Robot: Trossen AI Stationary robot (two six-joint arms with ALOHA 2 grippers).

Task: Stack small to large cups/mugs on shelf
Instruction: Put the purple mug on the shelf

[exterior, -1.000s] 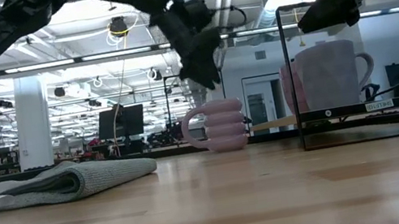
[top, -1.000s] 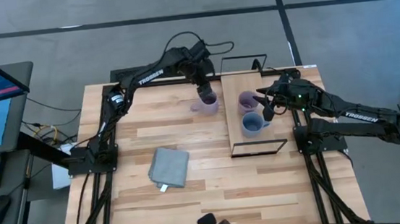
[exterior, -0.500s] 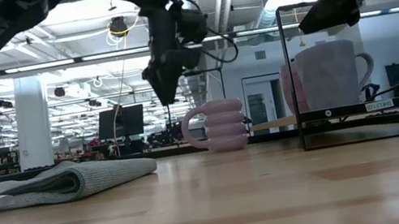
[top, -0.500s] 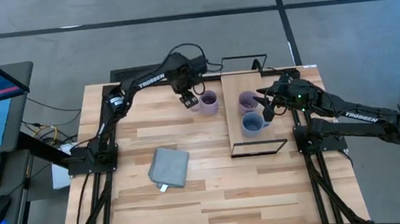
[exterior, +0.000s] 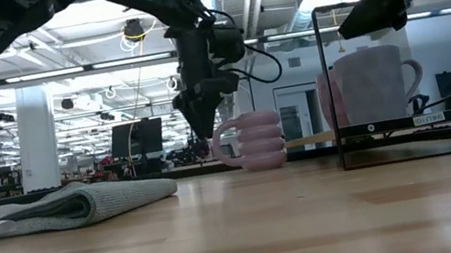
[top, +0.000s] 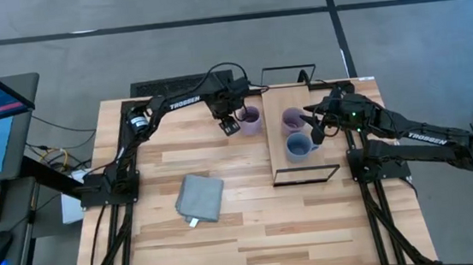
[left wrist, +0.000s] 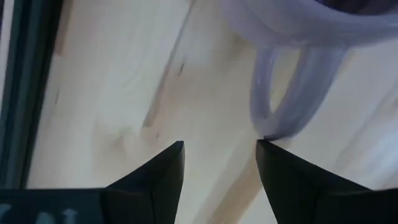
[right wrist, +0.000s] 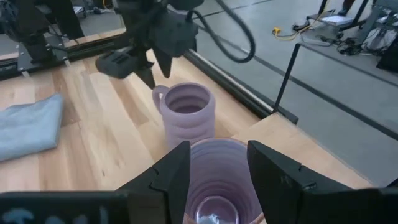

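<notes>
While two mugs are already sitting on the shelf (top: pixel 281 150), the wooden tabletop (top: pixel 253 225) is still carrying the third, a ribbed lavender mug (top: pixel 251 119) standing upright just beside the shelf's edge, so the stacking looks unfinished. The shelf, a pale board on a black wire frame, is holding a lavender mug (top: pixel 292 121) and, nearest the front, a blue-grey mug (top: pixel 299 147), both upright and side by side rather than nested. A folded grey cloth (top: pixel 200 197) is lying well apart, out of play. The left claw (left wrist: pixel 219 163) is hanging with its fingers spread and empty right at the ribbed mug's handle (left wrist: pixel 283 99), apparently lining up to take the mug by it. The right claw (right wrist: pixel 217 168) is hovering part-open over the shelf's lavender mug, grasping nothing, seemingly waiting.
</notes>
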